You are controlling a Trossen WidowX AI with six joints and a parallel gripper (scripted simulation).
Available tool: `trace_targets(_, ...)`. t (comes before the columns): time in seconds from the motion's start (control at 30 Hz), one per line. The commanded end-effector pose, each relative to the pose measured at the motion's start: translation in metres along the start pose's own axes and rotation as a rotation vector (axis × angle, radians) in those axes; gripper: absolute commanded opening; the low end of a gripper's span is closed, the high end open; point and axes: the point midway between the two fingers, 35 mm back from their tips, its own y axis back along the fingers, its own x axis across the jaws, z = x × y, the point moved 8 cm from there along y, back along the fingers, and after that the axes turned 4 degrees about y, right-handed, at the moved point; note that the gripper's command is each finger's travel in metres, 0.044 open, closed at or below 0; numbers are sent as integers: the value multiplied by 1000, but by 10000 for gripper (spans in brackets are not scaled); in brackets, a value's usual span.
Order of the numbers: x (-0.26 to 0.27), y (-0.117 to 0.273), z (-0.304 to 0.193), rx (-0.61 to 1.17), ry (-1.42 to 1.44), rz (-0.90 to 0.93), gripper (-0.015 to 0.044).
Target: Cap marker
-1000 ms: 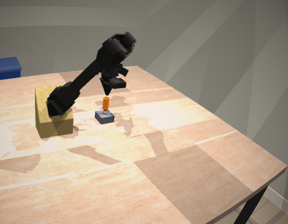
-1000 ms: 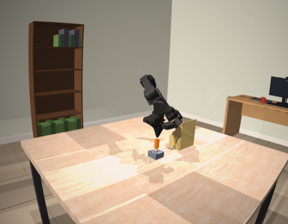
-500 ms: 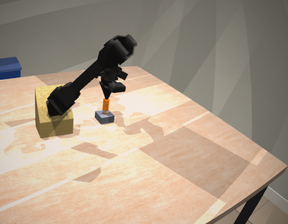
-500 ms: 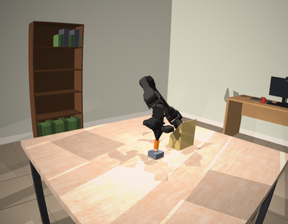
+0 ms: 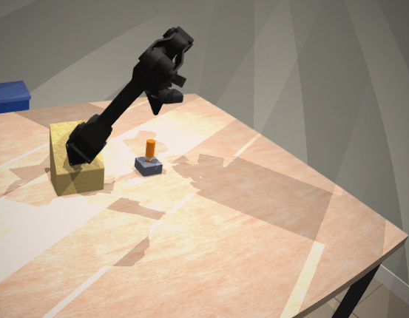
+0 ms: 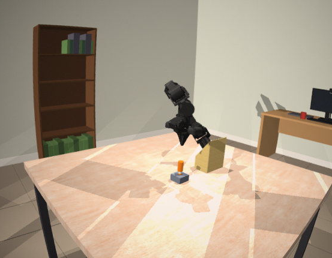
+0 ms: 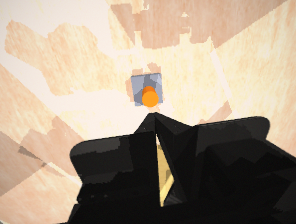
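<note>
The orange cap [image 5: 150, 148] [image 6: 180, 165] [image 7: 150, 98] sits upright on top of the marker, over the holder block. A short pale piece of the marker [image 5: 149, 159] [image 6: 179, 173] shows below the cap, with a little orange at the block's top. Whether the cap is fully on cannot be told. The grey-blue holder block [image 5: 148, 168] [image 6: 179, 178] [image 7: 139, 85] stands on the table. My gripper [image 5: 156, 113] [image 6: 182, 144] [image 7: 152, 116] is shut with nothing between its fingertips. It points down, above the cap and clear of it.
The arm's base sits on a yellow block [image 5: 80, 183] [image 6: 211, 159], beside the holder. The table [image 5: 214, 251] [image 6: 144, 231] has its edge [image 5: 356, 281] on the right in the top view. A blue bin [image 5: 11, 97], a bookshelf [image 6: 36, 90] and a desk [image 6: 267, 138] stand beyond the table.
</note>
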Motion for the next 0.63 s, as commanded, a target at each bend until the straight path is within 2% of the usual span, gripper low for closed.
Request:
trace_targets(0.0, -2, 9, -1, 21, -6, -3, 0)
trace_targets(0.53, -2, 9, -1, 21, -6, -3, 420)
trace_targets(0.6, -2, 9, -1, 21, -6, -3, 440)
